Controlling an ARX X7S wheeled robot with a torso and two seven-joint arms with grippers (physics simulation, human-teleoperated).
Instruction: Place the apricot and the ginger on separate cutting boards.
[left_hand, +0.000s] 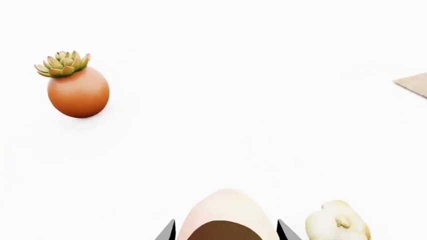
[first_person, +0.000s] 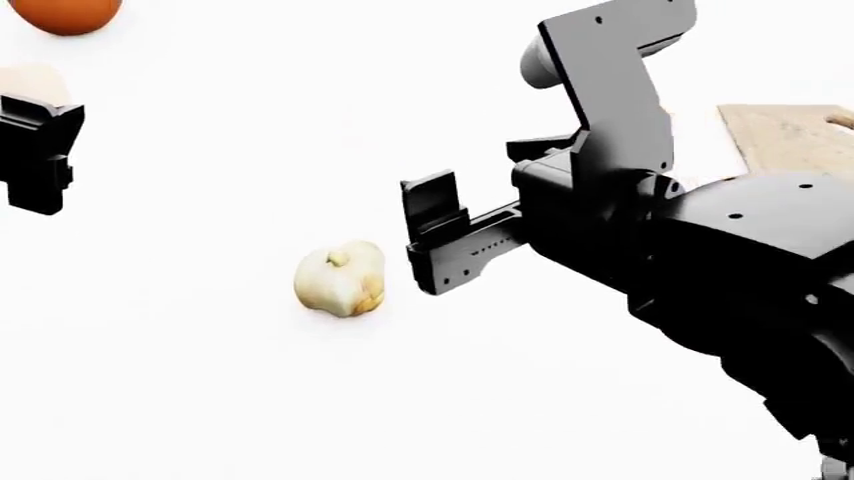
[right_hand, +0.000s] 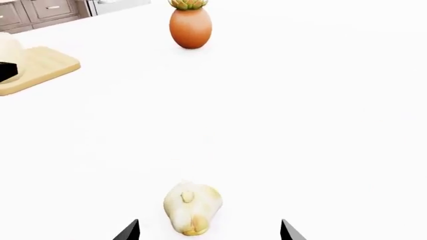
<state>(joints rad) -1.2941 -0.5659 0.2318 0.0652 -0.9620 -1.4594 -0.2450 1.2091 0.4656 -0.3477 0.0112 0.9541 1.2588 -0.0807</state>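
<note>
The pale peach apricot (left_hand: 227, 212) fills the gap between the left gripper's (left_hand: 227, 235) fingertips, which are shut on it. In the head view the apricot (first_person: 30, 82) sits at the tip of the left gripper (first_person: 38, 120), at the far left. The knobbly cream ginger (first_person: 340, 280) lies on the white counter. My right gripper (first_person: 430, 235) hovers just right of it, open. From the right wrist, the ginger (right_hand: 192, 207) lies just ahead of the right gripper (right_hand: 209, 232), touching neither finger. One beige cutting board (first_person: 781, 135) lies at the far right, a light wood cutting board (right_hand: 40, 67) elsewhere.
An orange pot with a succulent (left_hand: 78, 90) stands on the counter beyond the left gripper, and also shows as the pot (right_hand: 190, 27) and the pot (first_person: 60, 12). Grey cabinet drawers (right_hand: 40, 10) lie past the counter's edge.
</note>
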